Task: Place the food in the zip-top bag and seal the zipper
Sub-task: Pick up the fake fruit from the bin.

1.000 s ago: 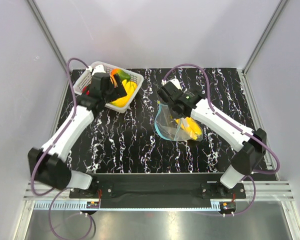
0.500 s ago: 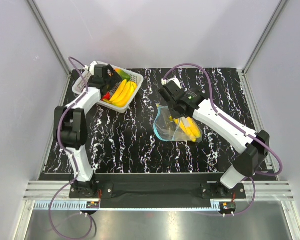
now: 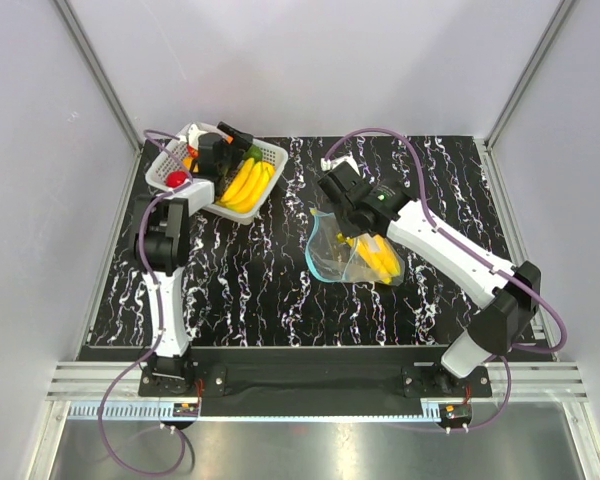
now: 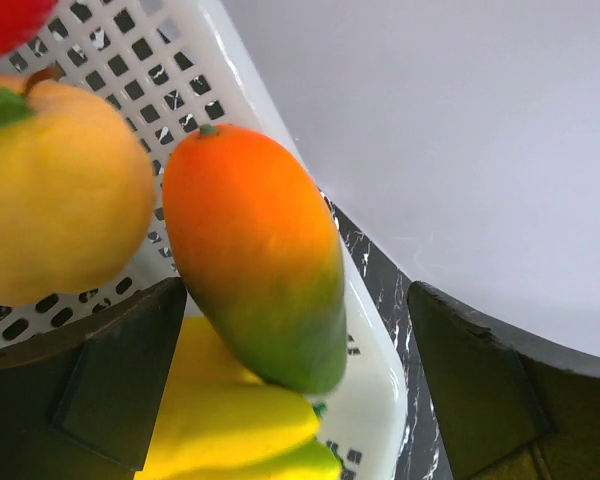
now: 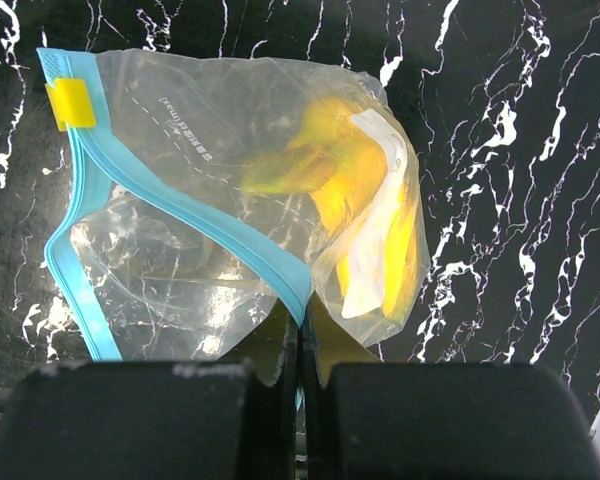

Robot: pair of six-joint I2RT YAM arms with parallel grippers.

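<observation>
Our left end effector (image 4: pixel 300 390) has just swung into the basket (image 4: pixel 130 60), released astride the mango (image 4: pixel 255 250), next for the bag (image 5: pixel 180 150) on the worktop (image 5: pixel 500 150), whose zipper (image 5: pixel 210 225) our right end effector (image 5: pixel 300 345) grasps.

White arms (image 3: pixel 450 250) with black joints, purple cables (image 3: pixel 380 129), seemingly dark jaws.

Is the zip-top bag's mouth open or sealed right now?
Open. In the right wrist view the two blue strips of the zipper bow apart with a gap between them, and the right gripper pinches one strip.
</observation>
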